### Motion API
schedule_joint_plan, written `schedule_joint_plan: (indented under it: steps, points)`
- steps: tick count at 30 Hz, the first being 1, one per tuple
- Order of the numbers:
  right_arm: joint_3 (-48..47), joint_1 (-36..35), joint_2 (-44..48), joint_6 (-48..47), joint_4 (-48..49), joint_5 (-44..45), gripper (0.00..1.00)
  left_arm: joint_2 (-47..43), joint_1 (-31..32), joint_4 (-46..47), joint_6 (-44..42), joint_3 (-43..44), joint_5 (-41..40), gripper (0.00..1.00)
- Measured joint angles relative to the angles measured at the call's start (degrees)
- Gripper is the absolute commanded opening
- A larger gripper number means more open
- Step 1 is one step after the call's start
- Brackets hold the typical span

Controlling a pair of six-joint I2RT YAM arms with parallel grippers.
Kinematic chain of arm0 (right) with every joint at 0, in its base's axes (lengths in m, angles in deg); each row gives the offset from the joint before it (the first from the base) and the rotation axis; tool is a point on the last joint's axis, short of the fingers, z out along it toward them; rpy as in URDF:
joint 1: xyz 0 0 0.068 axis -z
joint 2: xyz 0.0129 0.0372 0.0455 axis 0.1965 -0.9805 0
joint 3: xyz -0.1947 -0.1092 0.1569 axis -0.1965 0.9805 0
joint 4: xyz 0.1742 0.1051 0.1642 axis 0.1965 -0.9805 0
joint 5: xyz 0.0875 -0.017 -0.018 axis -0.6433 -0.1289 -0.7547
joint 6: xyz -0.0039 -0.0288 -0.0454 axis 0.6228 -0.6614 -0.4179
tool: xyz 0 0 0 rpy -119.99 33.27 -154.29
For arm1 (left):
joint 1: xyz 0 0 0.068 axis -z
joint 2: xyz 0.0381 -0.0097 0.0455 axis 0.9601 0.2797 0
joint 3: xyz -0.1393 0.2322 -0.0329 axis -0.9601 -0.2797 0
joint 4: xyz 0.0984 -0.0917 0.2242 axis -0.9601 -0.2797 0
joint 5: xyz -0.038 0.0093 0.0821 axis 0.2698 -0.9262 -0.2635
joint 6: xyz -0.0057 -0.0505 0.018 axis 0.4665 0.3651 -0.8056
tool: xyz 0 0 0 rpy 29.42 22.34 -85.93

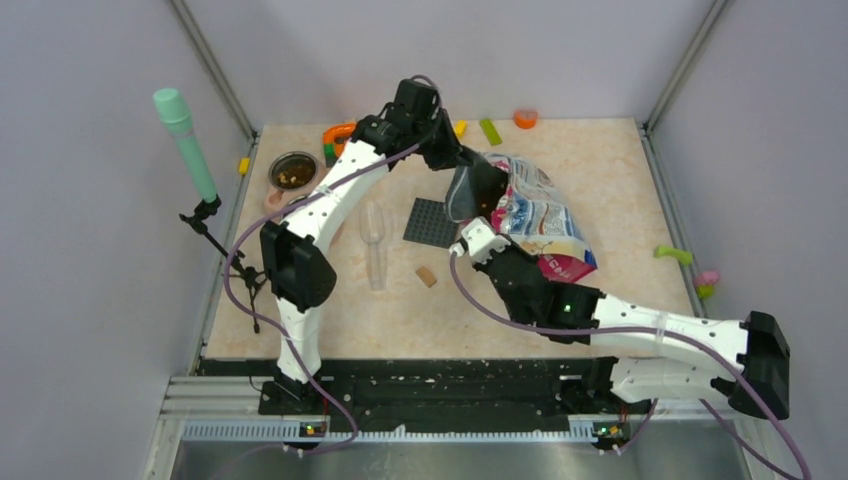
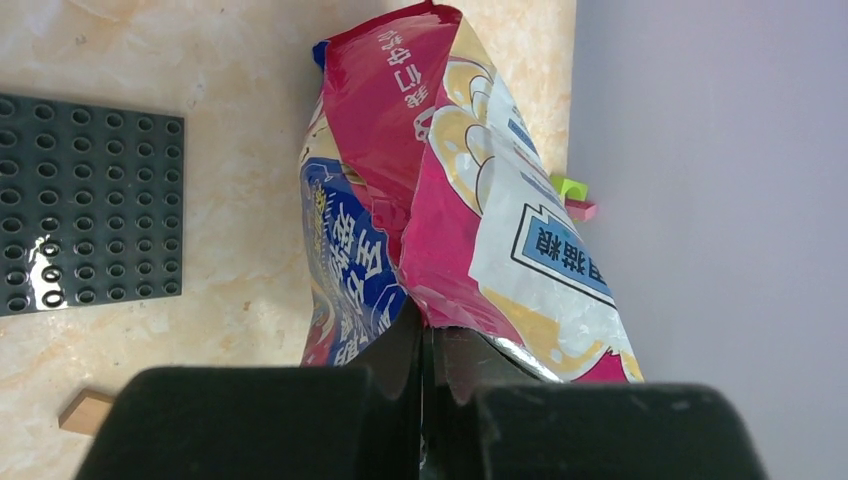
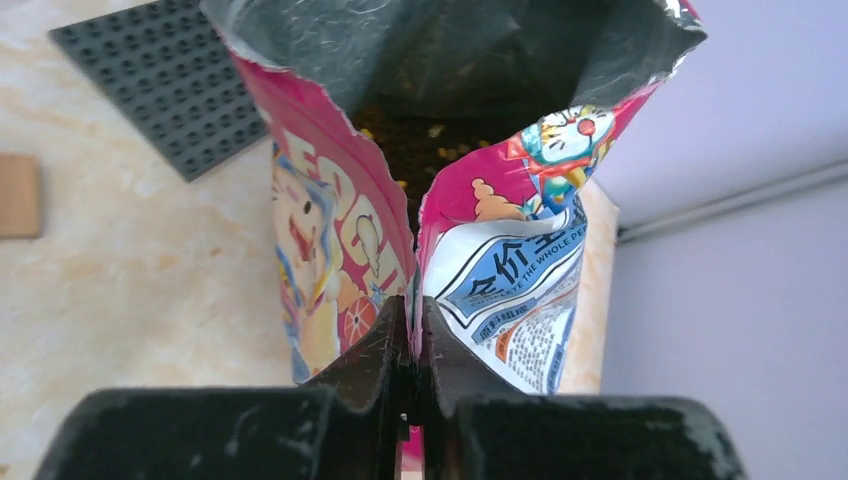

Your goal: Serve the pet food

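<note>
The pink-and-blue cat food bag (image 1: 540, 222) lies on the right half of the marbled table (image 1: 600, 170), its torn mouth turned toward the middle and pulled open between the two arms. The left gripper (image 2: 422, 335) reaches across from the far left, its jaws pinched tight on the bag's upper rim. The right gripper (image 3: 412, 322) comes in from the near side, its jaws clamped on the opposite edge of the mouth where the pink film creases. Through the opening the right wrist view shows dark-brown kibble (image 3: 420, 150) deep inside against the silver lining. Just left of the bag's mouth lies the dark grey studded plate (image 1: 431, 222), with a small tan block (image 1: 427, 276) nearer the arms and a clear scoop (image 1: 375, 243) further left. A bowl (image 1: 294, 171) with brown contents sits near the far left edge, well apart from the bag.
</note>
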Motion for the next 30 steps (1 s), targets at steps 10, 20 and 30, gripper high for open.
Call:
schedule_joint_plan:
  steps: [10,20,30]
  points:
    - [-3.63,18.56,0.00,-3.74,9.44,-10.86,0.00,3.56,-2.91,5.42,2.84,5.92,5.16,0.00]
    - [-13.27,29.09,2.23,-3.19,-2.19,-32.04,0.00,-3.37,-10.95,8.31,-1.11,-2.01,7.39,0.03]
    - [-9.46,36.00,12.00,0.61,-10.73,-41.75,0.00,-13.92,-13.22,12.26,-21.00,-12.94,16.17,0.65]
